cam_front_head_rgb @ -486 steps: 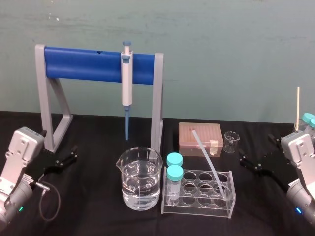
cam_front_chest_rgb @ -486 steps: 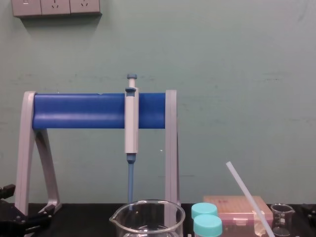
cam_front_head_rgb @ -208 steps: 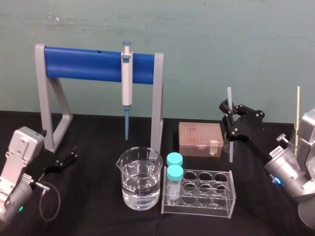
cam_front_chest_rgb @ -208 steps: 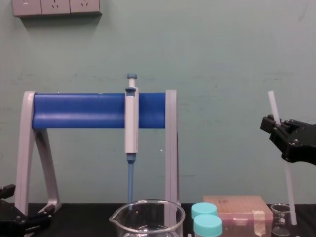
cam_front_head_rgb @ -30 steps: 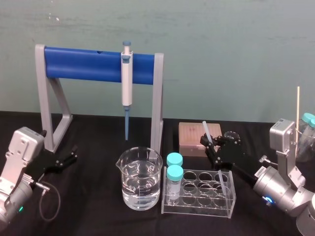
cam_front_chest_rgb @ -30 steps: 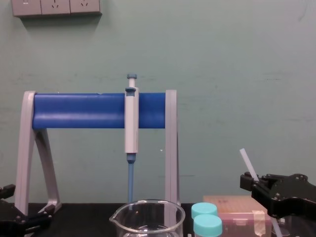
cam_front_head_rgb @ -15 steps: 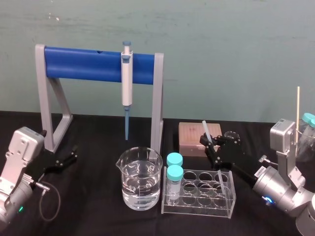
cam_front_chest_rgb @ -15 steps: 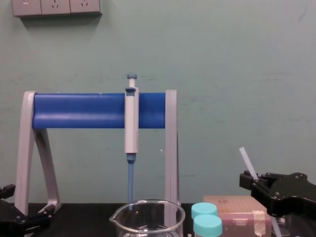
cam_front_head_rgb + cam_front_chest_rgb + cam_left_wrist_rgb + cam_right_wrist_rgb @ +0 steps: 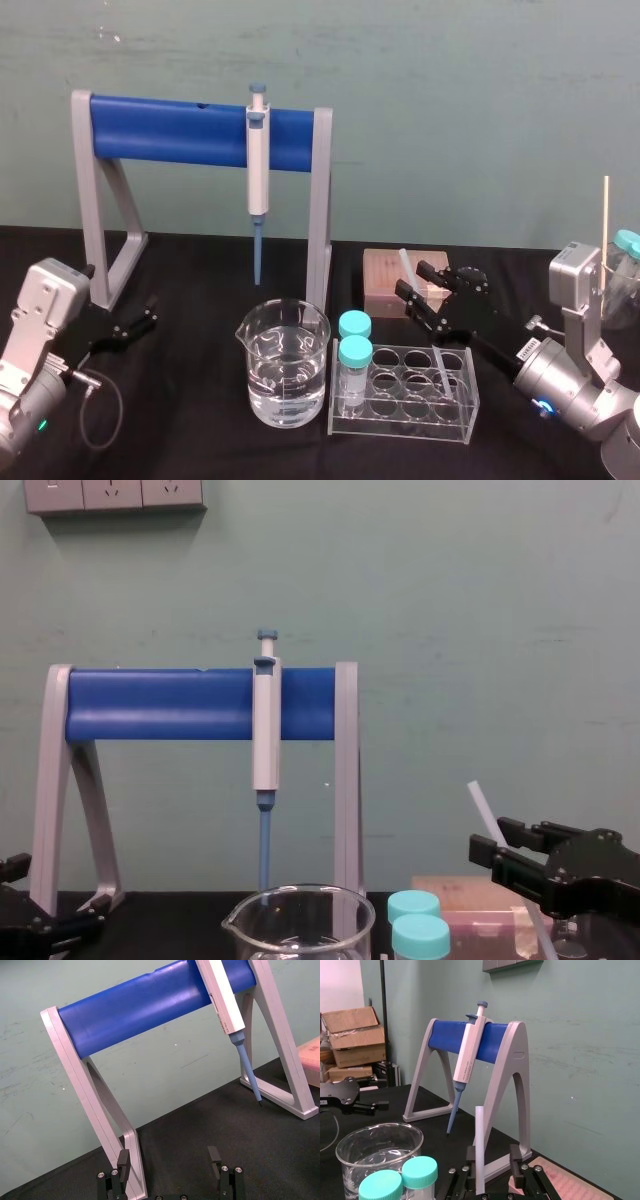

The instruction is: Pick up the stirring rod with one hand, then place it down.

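The stirring rod [image 9: 425, 315], thin and translucent white, leans with its lower end in the clear tube rack [image 9: 402, 408] and its top tilted back and left. My right gripper [image 9: 412, 278] is around the rod's upper part with its jaws open. In the right wrist view the rod [image 9: 479, 1147] stands beside one finger [image 9: 470, 1156], with a clear gap to the other. The chest view shows the rod [image 9: 482, 807] rising above the right gripper [image 9: 488, 838]. My left gripper [image 9: 150, 312] rests open and empty on the table at the far left, as the left wrist view confirms [image 9: 169, 1160].
A grey-white pipette [image 9: 258, 170] hangs on the blue-barred stand [image 9: 170, 130]. A large beaker of water [image 9: 283, 365] sits beside two teal-capped tubes [image 9: 354, 352] in the rack. A pink tip box [image 9: 385, 280] and a small beaker [image 9: 468, 278] lie behind the right gripper.
The right gripper's jaws have opened off the rod, which they held shut half a second ago. The rod's top has tipped slightly to the left. The left arm has not moved.
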Motion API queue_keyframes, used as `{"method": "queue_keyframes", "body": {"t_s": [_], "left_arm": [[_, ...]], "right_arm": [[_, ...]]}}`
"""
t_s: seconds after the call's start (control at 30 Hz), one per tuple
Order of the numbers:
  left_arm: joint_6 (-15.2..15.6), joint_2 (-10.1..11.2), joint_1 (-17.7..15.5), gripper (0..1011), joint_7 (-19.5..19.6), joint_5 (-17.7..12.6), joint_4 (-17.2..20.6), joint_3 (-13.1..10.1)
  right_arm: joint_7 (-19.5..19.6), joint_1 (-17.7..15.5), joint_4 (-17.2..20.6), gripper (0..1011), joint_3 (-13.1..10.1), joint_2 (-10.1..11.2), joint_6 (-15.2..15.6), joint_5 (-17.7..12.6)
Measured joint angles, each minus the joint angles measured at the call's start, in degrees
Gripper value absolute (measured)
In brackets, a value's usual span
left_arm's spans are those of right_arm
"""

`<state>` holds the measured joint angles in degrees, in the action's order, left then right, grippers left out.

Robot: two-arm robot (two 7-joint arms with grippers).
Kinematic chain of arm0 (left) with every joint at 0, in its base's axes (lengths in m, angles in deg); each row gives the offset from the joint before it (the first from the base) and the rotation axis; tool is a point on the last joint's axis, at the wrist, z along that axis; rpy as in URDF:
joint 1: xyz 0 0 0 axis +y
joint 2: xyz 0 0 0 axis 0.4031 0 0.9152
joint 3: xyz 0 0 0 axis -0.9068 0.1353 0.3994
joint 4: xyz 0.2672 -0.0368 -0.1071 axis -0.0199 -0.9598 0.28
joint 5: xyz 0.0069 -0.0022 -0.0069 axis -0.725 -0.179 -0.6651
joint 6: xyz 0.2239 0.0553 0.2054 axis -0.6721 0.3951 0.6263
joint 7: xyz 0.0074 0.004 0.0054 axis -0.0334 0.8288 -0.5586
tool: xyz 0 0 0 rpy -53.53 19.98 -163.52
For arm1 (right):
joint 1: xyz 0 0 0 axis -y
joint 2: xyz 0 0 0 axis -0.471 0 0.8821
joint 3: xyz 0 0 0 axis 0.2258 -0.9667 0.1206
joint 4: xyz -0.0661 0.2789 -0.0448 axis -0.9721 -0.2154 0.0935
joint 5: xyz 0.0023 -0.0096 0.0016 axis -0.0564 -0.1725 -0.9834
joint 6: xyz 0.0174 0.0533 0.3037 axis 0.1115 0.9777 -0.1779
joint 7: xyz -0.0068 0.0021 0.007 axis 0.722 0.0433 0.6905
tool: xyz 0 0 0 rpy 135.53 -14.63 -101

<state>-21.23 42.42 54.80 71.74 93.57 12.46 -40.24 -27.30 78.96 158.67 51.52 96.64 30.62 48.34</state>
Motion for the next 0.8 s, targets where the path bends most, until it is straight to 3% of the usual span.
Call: {"method": "queue_keyframes", "body": {"t_s": [0.07,0.63,0.8], "left_arm": [[0.00,0.00,0.00,1000,0.00,0.00,0.00,0.00],[0.00,0.00,0.00,1000,0.00,0.00,0.00,0.00],[0.00,0.00,0.00,1000,0.00,0.00,0.00,0.00]], "right_arm": [[-0.02,0.00,0.00,488,0.00,0.00,-0.01,-0.01],[-0.05,0.00,0.00,990,0.00,0.00,-0.07,-0.02],[-0.05,0.00,0.00,1003,0.00,0.00,-0.07,-0.02]]}}
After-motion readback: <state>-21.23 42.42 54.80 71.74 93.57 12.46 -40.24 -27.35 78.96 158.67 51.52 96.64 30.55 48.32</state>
